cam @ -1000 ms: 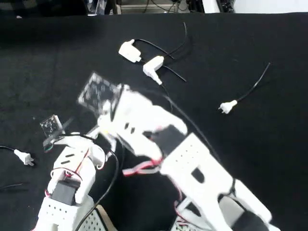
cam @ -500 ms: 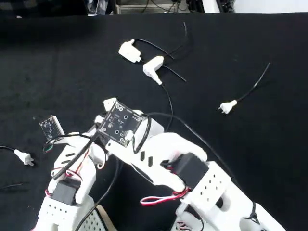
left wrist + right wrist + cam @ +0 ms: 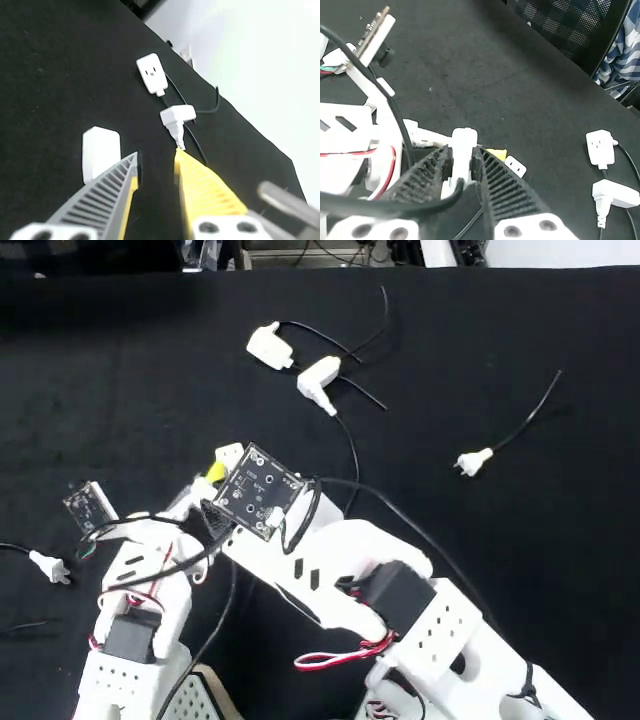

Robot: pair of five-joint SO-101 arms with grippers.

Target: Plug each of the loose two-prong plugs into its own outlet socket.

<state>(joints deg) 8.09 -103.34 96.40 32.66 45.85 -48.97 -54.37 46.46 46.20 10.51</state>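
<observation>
Down at the near edge of the black cloth (image 3: 560,540), both arms sit folded in close together, the right one leaning across the left. The left gripper (image 3: 156,156) has its grey and yellow claws spread a little with nothing between them. It's aimed up the table at the white outlet socket (image 3: 152,74) and a second one just beside it, with a plug already in it whose cord runs back this way. My guess is it's backing away from the small socket block by the right gripper.

The right gripper (image 3: 462,149) hangs right by the left one's tip. There's a white piece showing there and honestly I can't tell if it's pinching that or if it's just something behind, so no call from me on that claw. A small white socket block (image 3: 515,167) with two slots sits just beside the left gripper's yellow tip.

The loose stuff: one two-prong plug (image 3: 473,461) on a black cord lies well off toward the right of the high view, and another small plug (image 3: 48,566) is out beside the left arm. As far as I can see one plug is already in a socket, so I'd say the job is partly done. The cords trail off every which way, so each loose plug will probably need turning before prongs meet slots.
</observation>
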